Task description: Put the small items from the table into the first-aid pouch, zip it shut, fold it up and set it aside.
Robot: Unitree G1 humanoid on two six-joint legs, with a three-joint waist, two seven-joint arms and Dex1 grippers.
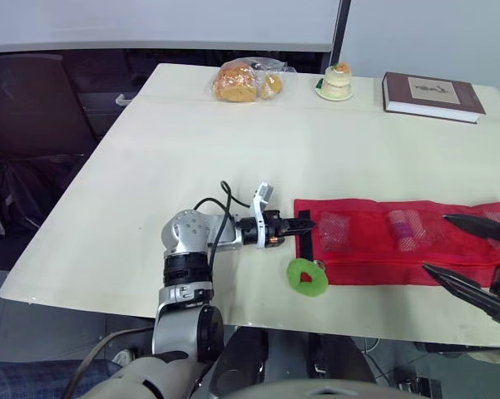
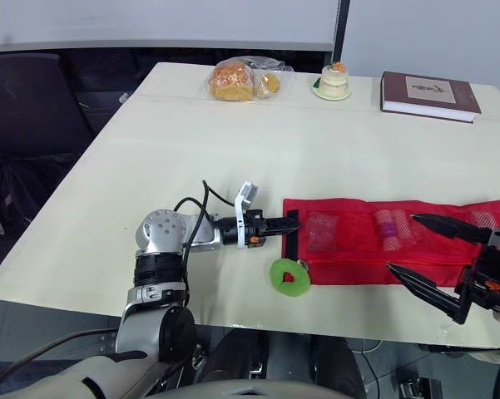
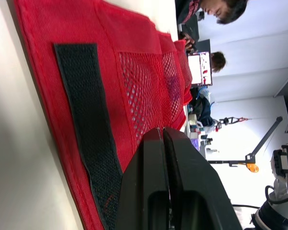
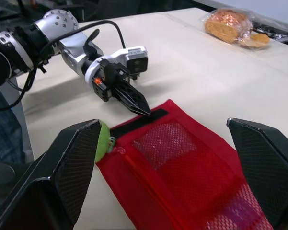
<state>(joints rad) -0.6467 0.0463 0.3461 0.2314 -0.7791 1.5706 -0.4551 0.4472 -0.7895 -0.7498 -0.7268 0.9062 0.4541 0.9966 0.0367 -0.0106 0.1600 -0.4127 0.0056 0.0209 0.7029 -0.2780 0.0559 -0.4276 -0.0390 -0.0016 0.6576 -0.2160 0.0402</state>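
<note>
On the near part of the surface (image 1: 233,150), toward your right side, the red first-aid pouch (image 1: 399,241) lies flat and unfolded, with small items visible through its mesh pockets and a green round piece (image 1: 306,277) touching its near left corner. Your left gripper (image 1: 309,224) has its fingers pressed together, tip at the black strip (image 1: 304,245) on the pouch's left end, probably to pin that end down. Your right gripper (image 1: 434,243) hangs over the other end with fingers wide apart, likely ready for the zip.
</note>
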